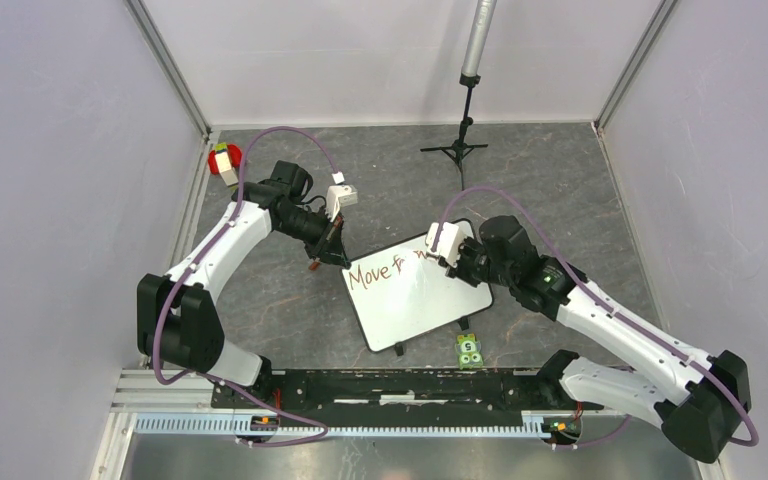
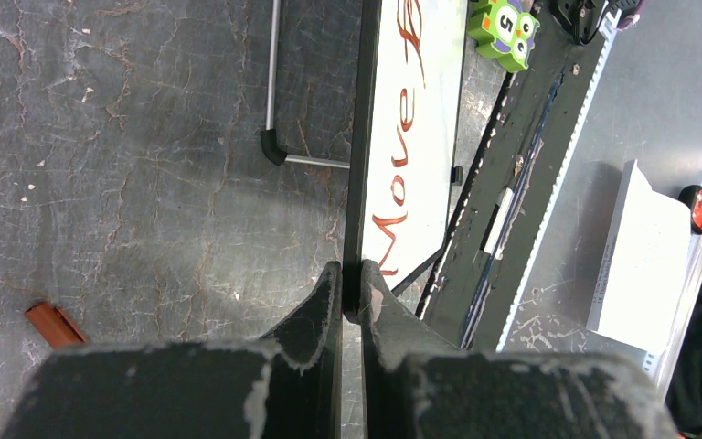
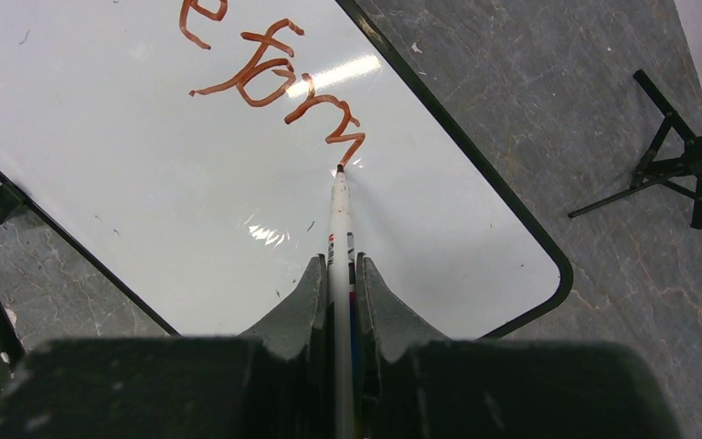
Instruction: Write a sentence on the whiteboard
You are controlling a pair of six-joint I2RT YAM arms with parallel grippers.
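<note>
Right gripper (image 3: pixel 340 267) is clamped on a marker (image 3: pixel 339 215), held along the line of its fingers with the tip pressed to the board (image 3: pixel 128 192). The tip touches the tail of the last red-brown stroke of the writing (image 3: pixel 270 78): "Move", then a 2nd word beginning with f, unfinished as I read it. The board lies tilted on the dark marbled table (image 1: pixel 290 310), its long axis running from the left arm's side up toward the right arm's. Little white remains ahead of the tip on this line before the far rim; the free area lies toward the bases, so a 2nd line probably belongs there. Left gripper (image 2: pixel 351 277) is closed on the board's rim at the corner beside "Move", steadying it. A reddish-brown bar (image 2: pixel 53 324) lies near that corner, and an owl block (image 1: pixel 469 350) sits just off the near edge.
</note>
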